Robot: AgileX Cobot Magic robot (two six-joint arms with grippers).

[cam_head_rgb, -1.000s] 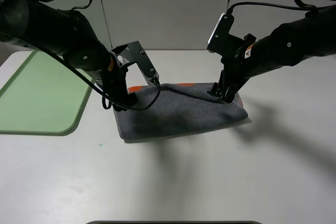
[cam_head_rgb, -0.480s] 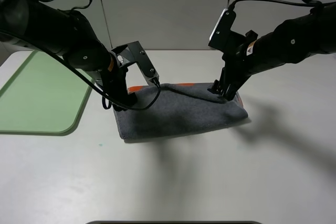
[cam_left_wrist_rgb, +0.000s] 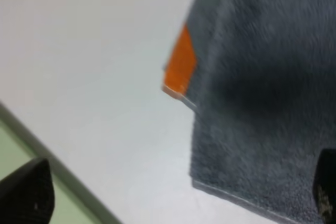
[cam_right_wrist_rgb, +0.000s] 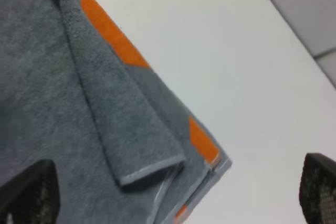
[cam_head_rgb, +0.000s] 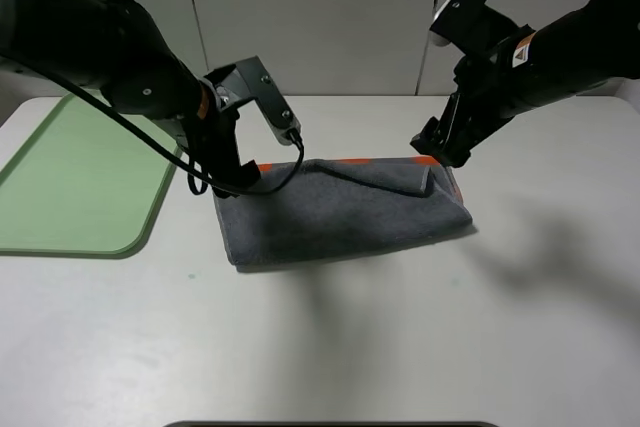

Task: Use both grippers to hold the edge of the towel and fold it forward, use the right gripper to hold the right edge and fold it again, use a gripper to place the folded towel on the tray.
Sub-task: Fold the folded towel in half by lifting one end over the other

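The grey towel (cam_head_rgb: 340, 212) with orange edge bands lies folded in half on the white table, with a small flap turned over at its right end (cam_right_wrist_rgb: 121, 129). My left gripper (cam_head_rgb: 238, 183) hovers just above the towel's back left corner (cam_left_wrist_rgb: 181, 72), open and empty. My right gripper (cam_head_rgb: 440, 152) hangs above the towel's back right corner, open and empty. Both wrist views show the fingertips (cam_left_wrist_rgb: 26, 192) (cam_right_wrist_rgb: 26, 187) wide apart with towel between them below. The green tray (cam_head_rgb: 80, 177) lies at the left of the table.
The tray's rim (cam_left_wrist_rgb: 31, 150) lies close to the left of the towel. White table (cam_head_rgb: 400, 337) extends in front of and to the right of the towel. A dark edge (cam_head_rgb: 330, 424) shows at the table's front.
Both grippers have let go of the towel's edge and risen. The right arm moved up and to the right; the left arm lifted slightly. The towel stays folded.
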